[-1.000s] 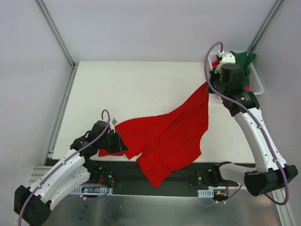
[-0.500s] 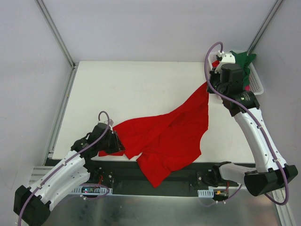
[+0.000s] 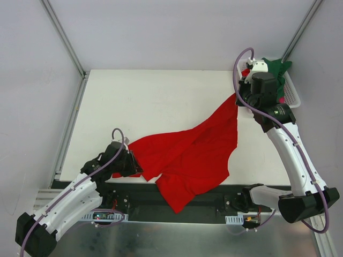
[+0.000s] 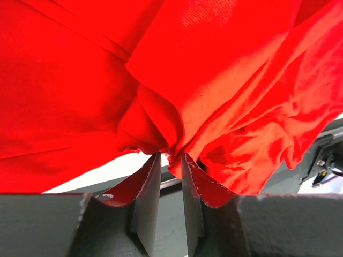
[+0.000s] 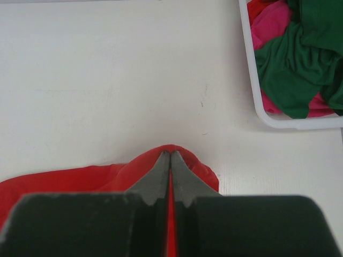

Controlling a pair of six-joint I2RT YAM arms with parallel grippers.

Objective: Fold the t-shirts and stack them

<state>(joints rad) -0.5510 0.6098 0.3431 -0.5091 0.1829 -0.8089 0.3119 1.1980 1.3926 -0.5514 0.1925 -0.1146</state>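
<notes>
White table (image 3: 150, 101), grey walls on three sides. Red shirt (image 3: 187, 155) strung slantwise across it, from the far right down to the near edge, where one lobe hangs over the front. My right pincer (image 5: 170, 155): jaws pressed together, a thin sliver of red nipped between them, cloth humped round the tips. My left pincer (image 4: 169, 154): jaws narrow, a bunched fold of the same shirt at the tips but not yet gripped, at its near-left end. Basket (image 5: 300, 123) at the far right corner, near the right pincer; green shirt (image 5: 300, 59) and pink shirt (image 5: 270, 24) heaped inside, tangled together
</notes>
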